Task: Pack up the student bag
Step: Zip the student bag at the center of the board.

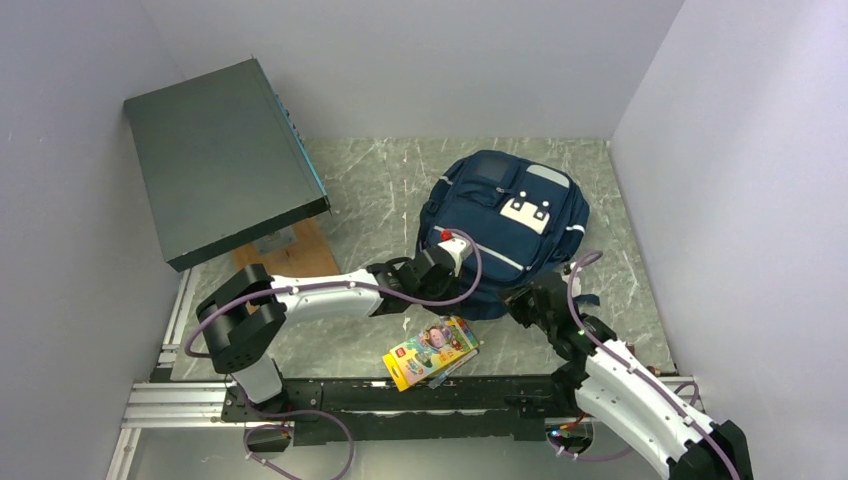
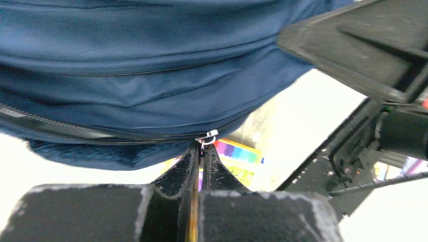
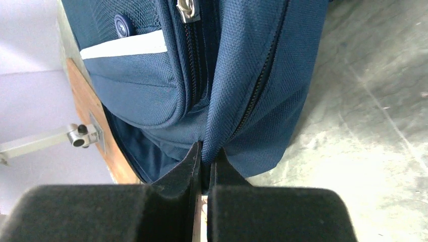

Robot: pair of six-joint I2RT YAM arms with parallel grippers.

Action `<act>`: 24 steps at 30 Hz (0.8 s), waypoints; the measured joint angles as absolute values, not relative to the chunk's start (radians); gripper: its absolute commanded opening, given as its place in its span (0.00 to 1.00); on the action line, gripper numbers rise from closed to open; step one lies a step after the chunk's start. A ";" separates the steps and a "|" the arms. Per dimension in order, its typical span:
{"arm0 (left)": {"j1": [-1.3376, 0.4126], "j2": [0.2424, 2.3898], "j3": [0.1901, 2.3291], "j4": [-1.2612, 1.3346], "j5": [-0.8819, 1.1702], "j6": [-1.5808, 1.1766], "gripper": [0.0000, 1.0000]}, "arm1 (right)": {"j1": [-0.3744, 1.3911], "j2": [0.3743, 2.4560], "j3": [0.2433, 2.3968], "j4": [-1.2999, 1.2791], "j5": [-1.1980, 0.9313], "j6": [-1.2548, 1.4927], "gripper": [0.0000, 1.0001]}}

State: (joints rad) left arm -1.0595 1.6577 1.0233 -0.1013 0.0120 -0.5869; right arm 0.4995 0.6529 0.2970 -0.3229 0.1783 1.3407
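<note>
The student bag (image 1: 505,215) is a navy backpack lying on the marble table, pale patch up. It fills the left wrist view (image 2: 151,75) and the right wrist view (image 3: 227,75). My left gripper (image 1: 452,256) is at the bag's near-left edge, shut on the metal zipper pull (image 2: 207,137) of the bag's zip. My right gripper (image 1: 527,300) is at the bag's near edge, shut on a fold of the bag's fabric (image 3: 212,143) beside a zip line. A colourful flat pack (image 1: 432,351) lies on the table in front of the bag, between the arms.
A big dark grey-green flat box (image 1: 220,155) leans raised at the back left over a wooden board (image 1: 300,250). Grey walls close in the table on three sides. A black rail (image 1: 400,395) runs along the near edge.
</note>
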 measured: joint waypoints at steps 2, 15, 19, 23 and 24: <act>-1.053 1.657 1.028 -0.126 -0.024 -0.588 0.00 | 0.495 0.634 0.297 -0.343 0.197 1.323 0.00; -0.907 1.616 0.951 -0.051 0.058 -0.507 0.00 | -0.098 1.100 0.646 -0.482 -0.379 0.597 0.20; -0.975 1.657 1.033 -0.081 0.080 -0.482 0.00 | -0.072 1.177 0.750 -0.525 -0.302 0.468 0.48; -1.053 1.715 1.129 -0.097 0.118 -0.482 0.00 | 0.028 1.143 0.793 -0.561 -0.138 0.417 0.68; -1.063 1.724 1.141 -0.097 0.124 -0.482 0.00 | 0.043 1.118 0.793 -0.580 -0.108 0.419 0.72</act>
